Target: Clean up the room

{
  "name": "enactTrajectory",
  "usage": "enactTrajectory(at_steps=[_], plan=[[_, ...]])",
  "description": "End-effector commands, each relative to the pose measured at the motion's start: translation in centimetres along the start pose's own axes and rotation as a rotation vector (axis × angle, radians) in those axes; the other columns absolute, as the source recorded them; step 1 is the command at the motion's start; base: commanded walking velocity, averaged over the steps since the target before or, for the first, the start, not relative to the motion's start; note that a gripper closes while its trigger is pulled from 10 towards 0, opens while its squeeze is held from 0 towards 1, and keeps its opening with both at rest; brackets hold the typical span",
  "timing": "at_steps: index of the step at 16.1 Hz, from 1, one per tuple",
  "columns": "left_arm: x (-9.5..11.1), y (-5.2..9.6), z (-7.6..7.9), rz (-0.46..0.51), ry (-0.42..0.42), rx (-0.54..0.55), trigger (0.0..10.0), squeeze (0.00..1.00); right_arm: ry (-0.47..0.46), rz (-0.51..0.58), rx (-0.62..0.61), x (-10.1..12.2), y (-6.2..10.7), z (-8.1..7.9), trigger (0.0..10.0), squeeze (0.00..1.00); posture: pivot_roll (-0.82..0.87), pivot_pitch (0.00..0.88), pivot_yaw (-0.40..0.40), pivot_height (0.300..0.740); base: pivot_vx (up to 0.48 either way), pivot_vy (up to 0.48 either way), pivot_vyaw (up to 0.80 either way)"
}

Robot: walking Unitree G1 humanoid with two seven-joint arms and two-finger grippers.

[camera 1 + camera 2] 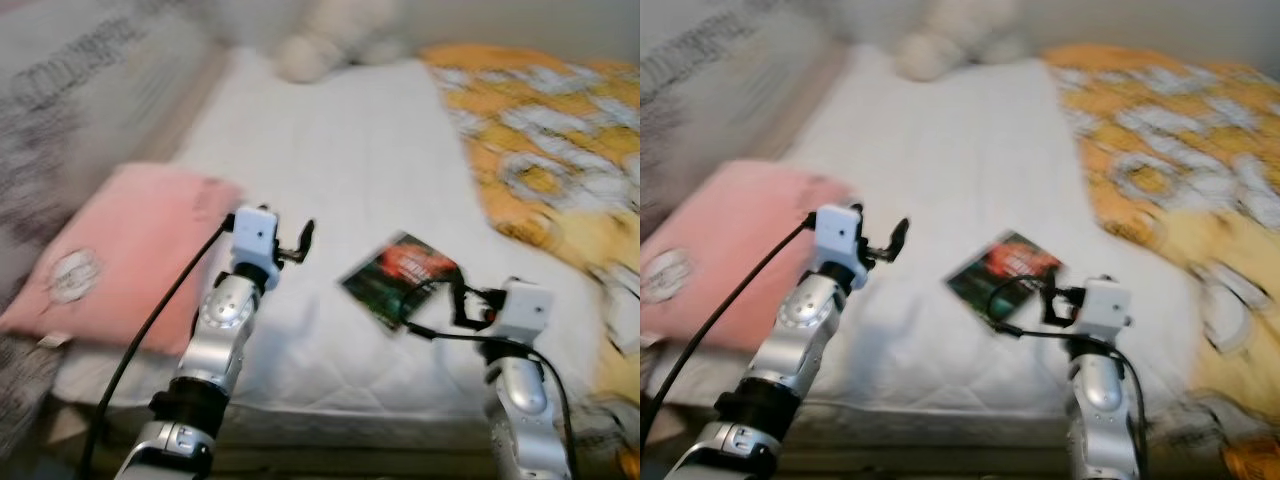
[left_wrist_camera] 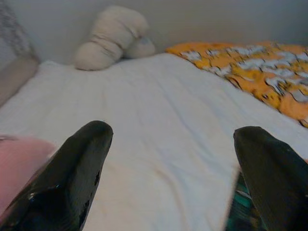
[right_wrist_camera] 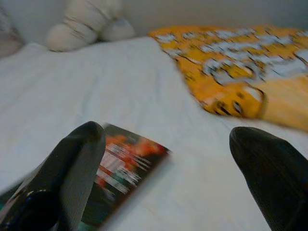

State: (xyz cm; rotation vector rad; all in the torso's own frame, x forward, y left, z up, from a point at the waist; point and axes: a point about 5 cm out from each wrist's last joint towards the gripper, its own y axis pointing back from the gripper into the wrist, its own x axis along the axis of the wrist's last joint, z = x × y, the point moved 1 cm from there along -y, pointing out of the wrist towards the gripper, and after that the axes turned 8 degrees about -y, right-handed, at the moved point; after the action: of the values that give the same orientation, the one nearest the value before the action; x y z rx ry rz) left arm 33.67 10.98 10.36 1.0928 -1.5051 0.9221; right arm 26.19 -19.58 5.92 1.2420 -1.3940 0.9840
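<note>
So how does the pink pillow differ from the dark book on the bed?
The pink pillow is soft, printed and large; the book is thin, flat and much smaller, with a dark red-and-green cover. The pillow lies at the mattress's left edge, beside the left gripper; the book lies nearer the middle, before the right gripper. Both rest on the white mattress.

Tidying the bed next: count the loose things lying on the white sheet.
3. A dark book lies mid-mattress by the right hand; a pink pillow at the left edge; a cream plush toy at the head. The orange blanket may hide more.
</note>
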Motion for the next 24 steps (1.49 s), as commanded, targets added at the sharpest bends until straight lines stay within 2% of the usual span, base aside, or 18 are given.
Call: enactTrajectory(at_steps=[1, 3, 5, 9, 10, 11, 12, 14, 16, 17, 20, 22, 24], plan=[[-0.1, -0.2, 0.0, -0.007, -0.004, -0.003, 10.0, 0.0, 0.007, 0.001, 0.019, 0.1, -0.4, -0.4, 10.0, 0.0, -0.01, 0.0, 0.029, 0.736, 0.0, 0.0, 0.0], [-0.5, -0.3, 0.0, -0.03, -0.007, -0.006, 10.0, 0.0, 0.019, 0.01, 0.037, 0.3, -0.7, -0.8, 10.0, 0.0, -0.02, 0.0, 0.028, 0.736, 0.356, 0.322, 0.0], [-0.7, -0.9, 0.7, -0.042, -0.038, -0.053, 10.0, 0.0, 0.032, 0.004, 0.066, 0.2, -1.0, -1.6, 10.0, 0.0, -0.02, 0.0, 0.021, 0.736, 0.42, 0.0, 0.0], [-0.7, -2.4, 1.8, -0.086, -0.08, -0.117, 10.0, 0.0, 0.019, -0.036, 0.082, -0.7, -0.2, -1.9, 10.0, 0.0, -0.03, 0.0, 0.017, 0.736, 0.431, 0.0, -0.73], [-0.9, -3.2, 1.7, -0.137, 0.03, -0.103, 10.0, 0.0, 0.011, -0.046, 0.071, -1.0, 0.1, -1.5, 10.0, 0.0, -0.03, 0.0, 0.016, 0.736, 0.458, 0.0, -0.73], [-0.9, -3.3, 1.6, -0.155, 0.086, -0.096, 10.0, 0.0, 0.007, -0.049, 0.072, -1.0, 0.3, -1.4, 10.0, 0.0, -0.04, 0.0, 0.015, 0.736, 0.458, 0.0, -0.73], [-0.9, -3.6, 1.6, -0.171, 0.11, -0.098, 10.0, 0.0, 0.012, -0.059, 0.074, -1.2, 0.6, -1.4, 10.0, 0.0, -0.05, 0.0, 0.016, 0.736, 0.0, 0.0, 0.0], [-1.0, -4.1, 1.6, -0.206, 0.058, -0.11, 10.0, 0.0, 0.021, -0.079, 0.066, -1.6, 1.5, -1.2, 10.0, 0.0, -0.07, 0.0, 0.018, 0.736, 0.0, 0.0, 0.0], [-1.7, -4.0, 2.3, -0.26, -0.029, -0.123, 10.0, 0.0, 0.035, -0.097, 0.056, -2.0, 2.9, -0.7, 10.0, 0.0, -0.11, 0.0, 0.024, 0.736, 0.0, 0.0, 0.0], [-2.1, -4.0, 3.0, -0.278, -0.078, -0.119, 10.0, 0.0, 0.053, -0.106, 0.05, -2.0, 4.2, -0.2, 10.0, 0.0, -0.17, 0.008, 0.026, 0.736, 0.0, 0.0, 0.0], [-3.2, -3.3, 3.5, -0.304, -0.033, -0.106, 10.0, 0.0, 0.055, -0.105, 0.029, -1.0, 7.5, 0.3, 10.0, 0.0, -0.23, 0.1, 0.016, 0.736, 0.0, 0.0, 0.0], [-3.8, -2.9, 3.4, -0.319, -0.088, -0.094, 10.0, 0.0, 0.036, -0.122, 0.042, -0.9, 9.0, 0.2, 10.0, 0.0, -0.24, 0.14, 0.007, 0.736, 0.0, 0.0, 0.0], [-4.0, -2.8, 2.4, -0.334, -0.122, -0.031, 10.0, 0.0, 0.052, -0.164, 0.068, -1.2, 10.7, 0.1, 10.0, 0.0, -0.25, 0.165, -0.003, 0.736, 0.0, 0.0, 0.0]])
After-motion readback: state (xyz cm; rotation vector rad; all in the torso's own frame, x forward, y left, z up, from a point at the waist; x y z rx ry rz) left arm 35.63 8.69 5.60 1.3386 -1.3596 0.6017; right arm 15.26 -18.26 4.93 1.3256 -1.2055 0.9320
